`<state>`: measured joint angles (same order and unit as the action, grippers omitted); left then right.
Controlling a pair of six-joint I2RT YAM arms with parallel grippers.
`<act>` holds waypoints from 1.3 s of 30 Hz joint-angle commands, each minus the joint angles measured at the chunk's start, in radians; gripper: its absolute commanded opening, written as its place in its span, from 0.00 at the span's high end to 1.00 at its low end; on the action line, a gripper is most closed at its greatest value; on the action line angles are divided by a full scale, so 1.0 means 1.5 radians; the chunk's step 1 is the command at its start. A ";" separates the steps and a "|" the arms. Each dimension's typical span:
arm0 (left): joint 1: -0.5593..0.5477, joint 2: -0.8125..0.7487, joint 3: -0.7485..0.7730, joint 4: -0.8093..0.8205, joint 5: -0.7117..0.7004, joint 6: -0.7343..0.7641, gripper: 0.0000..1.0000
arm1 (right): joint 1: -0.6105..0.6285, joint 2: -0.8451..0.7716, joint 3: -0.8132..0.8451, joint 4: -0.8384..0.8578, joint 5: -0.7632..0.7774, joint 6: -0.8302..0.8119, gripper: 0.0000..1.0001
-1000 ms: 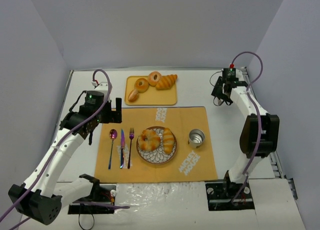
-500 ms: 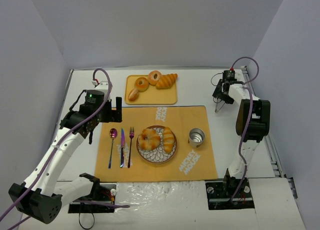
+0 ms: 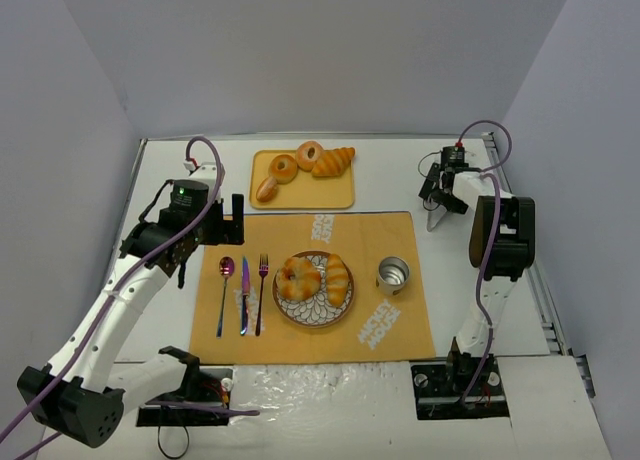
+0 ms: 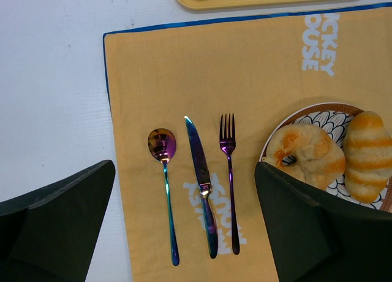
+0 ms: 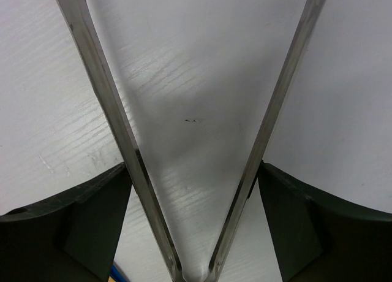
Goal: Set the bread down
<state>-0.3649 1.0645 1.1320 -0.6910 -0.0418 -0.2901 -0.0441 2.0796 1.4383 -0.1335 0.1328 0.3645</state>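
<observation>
The only real change from a second ago is the right arm. Its elbow has tucked up and back, and the right fingers point(image 3: 440, 188) have drifted a touch toward the mat. They're clenched on a pair of shiny metal tongs point(image 5: 110, 110). The blades splay in a V over the bare white worktop point(image 3: 400, 170), with nothing between them. The left arm hasn't budged. The left fingers point(image 3: 237, 218) are spread wide and hold nothing, hovering over the cutlery.

As for the bread, a ring-shaped golden roll point(image 3: 299, 279) and a striped oval loaf point(image 3: 338, 279) sit side by side on the round patterned plate point(image 3: 313, 322) mid-mat.

Around the plate:
- **9 o'clock:** an iridescent purple spoon point(image 4: 162, 144), a matching knife point(image 4: 197, 171) and a matching fork point(image 4: 230, 184) lie parallel.
- **3 o'clock:** a small metal cup point(image 3: 392, 275).
- **12 o'clock:** a yellow rectangular tray point(image 3: 310, 192) with a ring doughnut point(image 3: 284, 169), a second ring doughnut point(image 3: 309, 156), a croissant point(image 3: 334, 162) and a small oblong roll point(image 3: 267, 190).
- **2 o'clock:** the tongs, well apart from all the bread.

The orange placemat point(image 3: 300, 345) has white "MICKEY MOUSE" lettering. The left wrist view only catches "CKEY / OUSE".
</observation>
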 commanded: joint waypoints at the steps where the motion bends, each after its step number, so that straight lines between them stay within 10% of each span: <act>1: -0.003 -0.003 0.011 0.026 -0.004 0.002 0.04 | 0.006 -0.039 -0.004 0.021 0.030 -0.004 0.18; 24: -0.003 -0.004 0.011 0.025 -0.008 0.002 0.04 | 0.225 -0.559 -0.157 0.077 -0.148 0.017 0.00; 39: -0.003 -0.004 0.012 0.021 -0.017 0.004 0.04 | 0.404 -0.664 -0.221 0.102 -0.135 0.028 0.00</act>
<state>-0.3649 1.0660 1.1320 -0.6916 -0.0498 -0.2897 0.5375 1.1021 1.1120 -0.0669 -0.0698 0.4038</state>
